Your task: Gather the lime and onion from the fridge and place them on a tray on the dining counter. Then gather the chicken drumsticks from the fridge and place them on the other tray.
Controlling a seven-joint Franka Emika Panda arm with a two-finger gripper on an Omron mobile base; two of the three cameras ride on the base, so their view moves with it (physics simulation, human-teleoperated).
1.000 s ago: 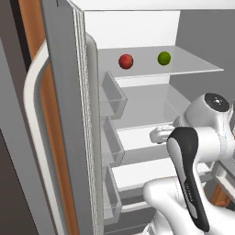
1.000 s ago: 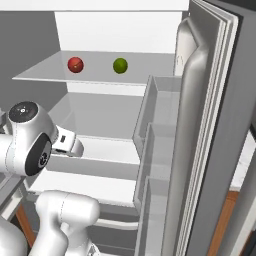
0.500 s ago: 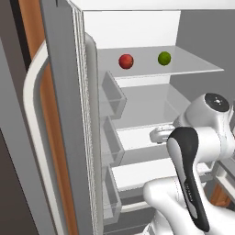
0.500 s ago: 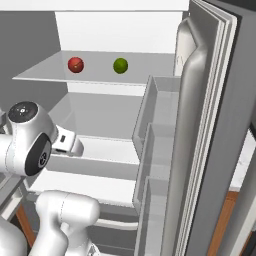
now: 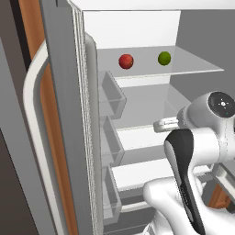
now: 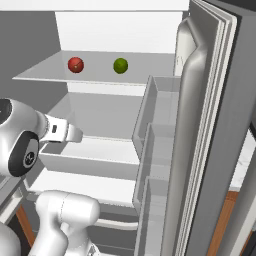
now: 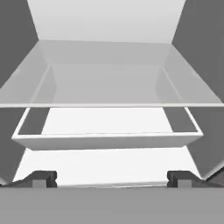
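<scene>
The fridge (image 5: 64, 114) stands open with both doors swung wide. On its upper glass shelf sit the dark-red onion (image 5: 126, 61) (image 6: 75, 64) and, to its right, the bright-green lime (image 5: 164, 58) (image 6: 120, 65), a short gap between them. My gripper (image 7: 112, 178) is open and holds nothing, its two dark fingertips (image 7: 41, 177) far apart. It points into the fridge at the level of the middle shelf, well below the onion and lime. The hand (image 5: 160, 125) (image 6: 62, 132) hangs just in front of the shelves. The chicken drumsticks, both trays and the dining counter are out of view.
Clear door bins line the left door (image 5: 112, 94) and the right door (image 6: 157, 125), narrowing the opening. In the hand view a glass shelf edge (image 7: 112, 105) crosses ahead, with a white bin (image 7: 109, 141) below it. Brown wood panelling (image 5: 32, 27) stands left of the fridge.
</scene>
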